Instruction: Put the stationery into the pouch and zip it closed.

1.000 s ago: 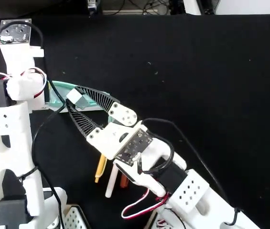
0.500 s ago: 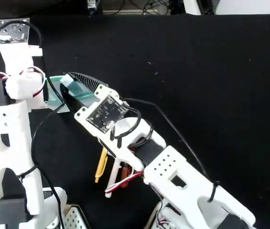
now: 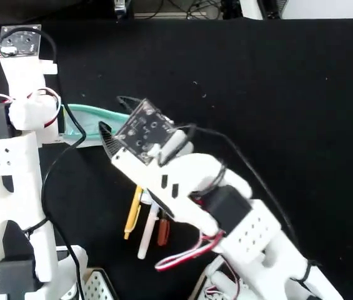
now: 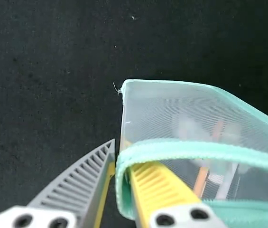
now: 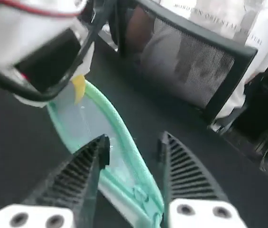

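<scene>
The left gripper (image 4: 122, 159) is clamping the end of the pouch (image 4: 190, 128), with its yellow finger inside the rim and its grey finger outside. The pouch is held up above the table (image 3: 276, 94) by the left gripper. The right gripper (image 5: 134, 140) is hanging with its fingers apart, straddling the pouch's teal zip edge. Three pens (image 3: 146, 234) are lying on the table under the right arm, outside the pouch

The right claw (image 3: 115, 117) hangs spread over the pouch (image 3: 94, 114), 3 pens (image 3: 145, 236) lying near on the black table (image 3: 276, 94).

R arm (image 3: 195, 181) overhangs pens (image 3: 145, 240); room over table (image 3: 276, 94) past pouch (image 3: 94, 115).
</scene>
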Controlling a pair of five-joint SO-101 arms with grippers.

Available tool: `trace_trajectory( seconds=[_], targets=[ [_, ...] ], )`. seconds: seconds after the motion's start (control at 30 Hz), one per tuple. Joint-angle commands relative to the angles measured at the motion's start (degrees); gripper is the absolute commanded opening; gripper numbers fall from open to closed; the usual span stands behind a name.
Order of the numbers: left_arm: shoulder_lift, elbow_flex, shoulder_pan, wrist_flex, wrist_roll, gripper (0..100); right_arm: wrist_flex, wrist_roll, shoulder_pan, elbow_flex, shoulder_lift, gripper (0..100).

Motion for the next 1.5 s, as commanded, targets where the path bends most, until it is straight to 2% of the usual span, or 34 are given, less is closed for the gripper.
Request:
trace_trajectory(
  seconds=[0.0, 0.1, 0.17, 0.37, 0.5, 0.6, 0.73, 0.8, 1.03, 1.13, 1.27, 1.37, 1.47],
  targets=[
    [0.2, -0.7, -0.4, 0.4, 0.4, 3, 5.0, -1.0, 0.7, -7.2, -1.2, 20.1],
    [0.2, -0.7, -0.5, 0.4, 0.4, 3, 5.3, -1.1, 1.9, -8.3, -2.1, 20.1],
    [0.2, -0.7, -0.6, 0.4, 0.4, 3, 5.5, -1.1, 5.4, -8.6, -4.1, 18.7],
    [0.4, -0.7, -0.7, 0.4, 0.2, 3, 6.7, -1.2, 20.6, 3.7, -11.4, 1.5],
    [0.7, -0.7, -0.7, 0.4, -2.3, 3, 6.6, -1.2, 27.5, 17.8, -12.4, 8.4],
    [0.6, -0.7, -0.7, 0.4, -2.4, 3, 4.7, -1.2, 27.7, 27.5, -10.8, 15.8],
    [0.4, -0.7, -0.7, 0.4, -2.3, 3, -0.8, -1.2, 27.1, 33.9, -3.1, 15.3],
    [0.3, -1.2, -0.7, 0.3, -2.4, 3, -3.1, -1.2, 25.6, 33.8, 2.8, 15.2],
    [0.8, -0.6, -0.8, -0.4, -2.3, 3, -4.2, -0.7, 13.5, 24.0, 26.2, 15.2],
    [0.3, -0.6, -2.5, -0.2, -2.2, 3, -4.3, -0.7, 15.0, 17.5, 34.9, 15.2],
    [0.4, -0.6, -5.4, -0.2, -2.2, 3, -4.3, -1.3, 21.5, 8.6, 43.4, 15.2],
    [0.6, -0.6, -5.7, -0.2, -2.2, 3, -3.9, -4.7, 25.2, 5.5, 47.5, 15.2],
    [0.7, -0.6, -5.4, -0.4, -2.2, 3, -0.4, -6.1, 25.8, 4.6, 48.0, 15.2]
  ],
)
